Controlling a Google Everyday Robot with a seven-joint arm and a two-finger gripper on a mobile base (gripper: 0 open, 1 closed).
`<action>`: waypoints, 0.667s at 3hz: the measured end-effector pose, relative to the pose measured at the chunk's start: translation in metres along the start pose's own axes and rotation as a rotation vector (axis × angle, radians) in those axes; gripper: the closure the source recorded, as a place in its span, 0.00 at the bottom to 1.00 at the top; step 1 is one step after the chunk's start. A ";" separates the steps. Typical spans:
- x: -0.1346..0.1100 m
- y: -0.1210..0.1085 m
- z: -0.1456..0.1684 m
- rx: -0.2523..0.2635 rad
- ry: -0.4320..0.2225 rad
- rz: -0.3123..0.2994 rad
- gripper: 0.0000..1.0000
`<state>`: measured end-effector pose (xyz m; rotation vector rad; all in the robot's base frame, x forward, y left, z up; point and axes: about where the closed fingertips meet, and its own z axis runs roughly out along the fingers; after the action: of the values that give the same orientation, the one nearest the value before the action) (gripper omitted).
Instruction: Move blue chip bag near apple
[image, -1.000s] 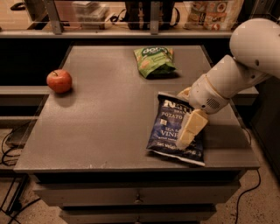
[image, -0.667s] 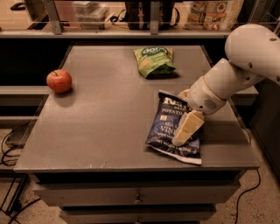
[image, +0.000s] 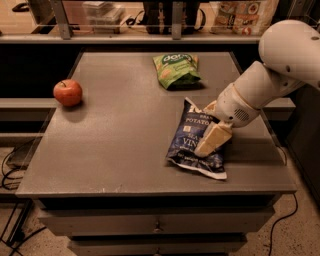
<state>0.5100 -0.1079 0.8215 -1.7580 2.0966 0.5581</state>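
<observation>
The blue chip bag (image: 188, 136) lies on the right half of the grey table (image: 120, 145), its top edge raised a little. My gripper (image: 210, 132) comes in from the right on the white arm (image: 265, 80). It is closing on the bag's right side, with one cream finger (image: 212, 141) lying across the bag's front. The red apple (image: 67, 92) sits near the table's left edge, far from the bag.
A smaller green snack bag (image: 176, 69) lies at the back middle of the table, just beyond the blue bag. A shelf with boxes and packets (image: 240, 15) runs behind the table. Cables (image: 10, 165) lie on the floor at the left.
The gripper has begun to close, and the blue chip bag has shifted a little toward the back of the table. The apple and the green bag have not moved.
</observation>
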 end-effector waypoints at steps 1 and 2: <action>-0.003 0.000 -0.005 0.000 0.000 0.000 0.88; -0.004 0.001 -0.006 0.000 0.000 -0.001 1.00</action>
<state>0.5101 -0.1077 0.8289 -1.7582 2.0958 0.5578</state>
